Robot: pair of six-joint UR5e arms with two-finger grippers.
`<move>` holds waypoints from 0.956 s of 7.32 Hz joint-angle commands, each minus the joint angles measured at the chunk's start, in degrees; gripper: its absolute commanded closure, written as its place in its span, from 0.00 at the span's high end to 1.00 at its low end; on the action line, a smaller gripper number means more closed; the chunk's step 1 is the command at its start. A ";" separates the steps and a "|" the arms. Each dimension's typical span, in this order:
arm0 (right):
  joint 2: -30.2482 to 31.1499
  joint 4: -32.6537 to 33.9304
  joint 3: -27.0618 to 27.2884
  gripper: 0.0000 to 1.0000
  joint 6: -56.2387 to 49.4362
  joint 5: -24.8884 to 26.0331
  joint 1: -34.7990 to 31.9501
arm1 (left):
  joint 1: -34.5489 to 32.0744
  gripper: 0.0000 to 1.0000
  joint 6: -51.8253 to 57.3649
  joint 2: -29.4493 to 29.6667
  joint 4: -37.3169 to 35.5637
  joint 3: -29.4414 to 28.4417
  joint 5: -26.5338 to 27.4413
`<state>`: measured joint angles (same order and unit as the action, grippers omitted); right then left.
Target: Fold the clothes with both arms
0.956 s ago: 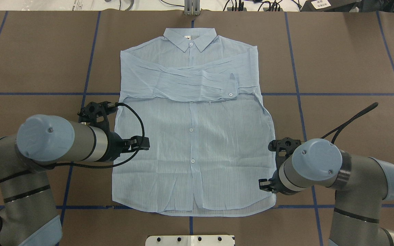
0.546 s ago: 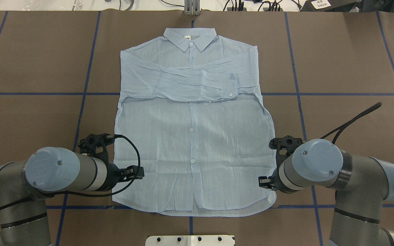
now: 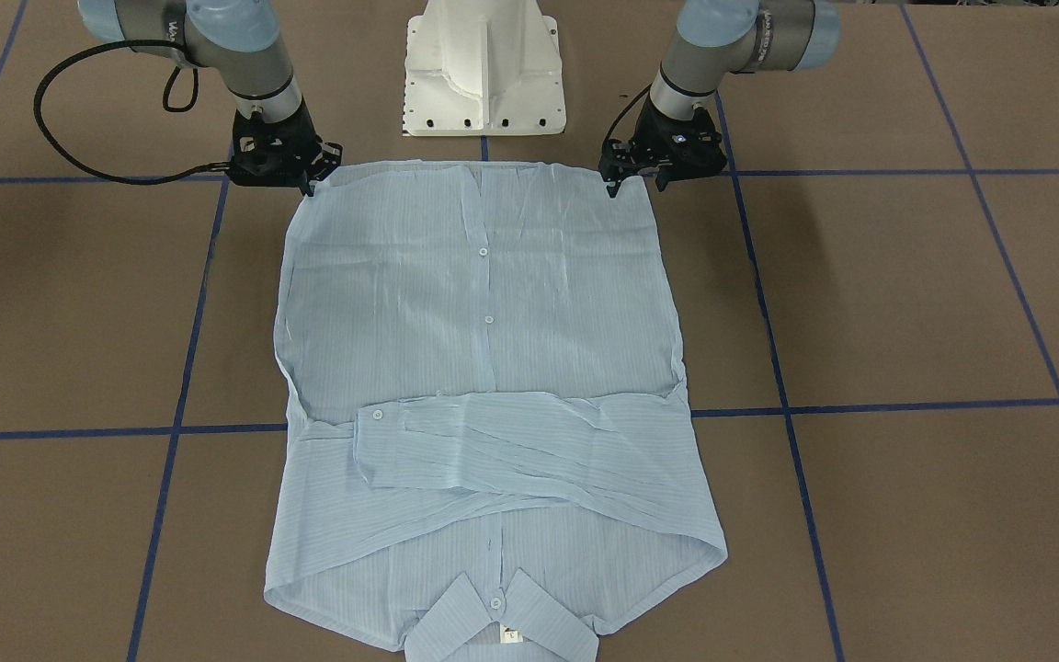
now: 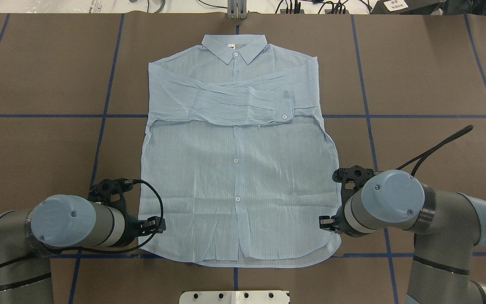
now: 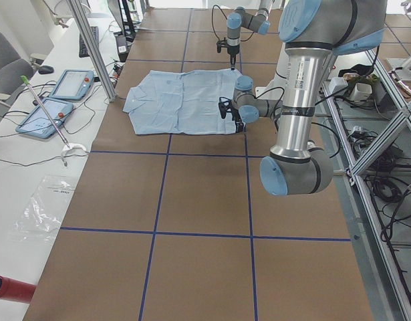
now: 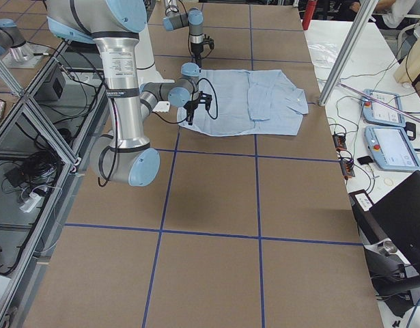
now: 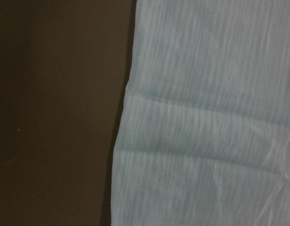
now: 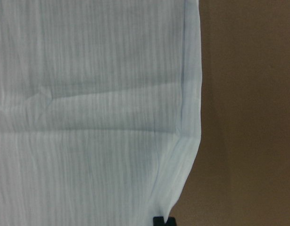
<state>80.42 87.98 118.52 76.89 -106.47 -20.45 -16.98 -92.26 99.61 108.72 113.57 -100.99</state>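
Left gripper [image 3: 632, 184] has slid down to the overhead frame's lower left, at the shirt's [image 4: 238, 169] hem corner. Right gripper [image 3: 307, 182] sits lower right. Jaw spread on either? Left open, right shut. Shirt lies flat mid-frame, sleeves crossed, and a hem-to-collar fold looks next.

Your left arm [image 4: 68, 219] and right arm [image 4: 390, 202] reach low, wrists turned straight down over the two hem corners of the shirt [image 4: 236, 169]. Your left hand [image 3: 633, 187] shows its fingers apart; your right hand [image 3: 307, 184] is shut.
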 commanded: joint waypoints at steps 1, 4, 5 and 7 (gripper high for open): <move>0.00 0.00 -0.04 0.00 -0.07 -0.14 -0.46 | 0.19 0.66 -0.03 -0.03 0.00 -0.81 0.00; 0.00 0.00 0.22 0.00 -0.07 -0.58 -0.82 | 0.28 0.53 -0.03 -0.03 -0.09 -0.99 -0.09; 0.00 0.00 0.22 0.00 -0.07 -0.67 -0.99 | 0.28 0.49 -0.03 -0.03 -0.35 -0.99 -0.09; 0.00 0.00 0.22 0.00 -0.07 -0.67 -1.34 | 0.81 0.48 -0.03 -0.03 -0.79 -0.99 -0.09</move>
<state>80.42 87.98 118.73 76.82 -107.12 -21.54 -16.43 -92.29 99.58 108.12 112.60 -101.07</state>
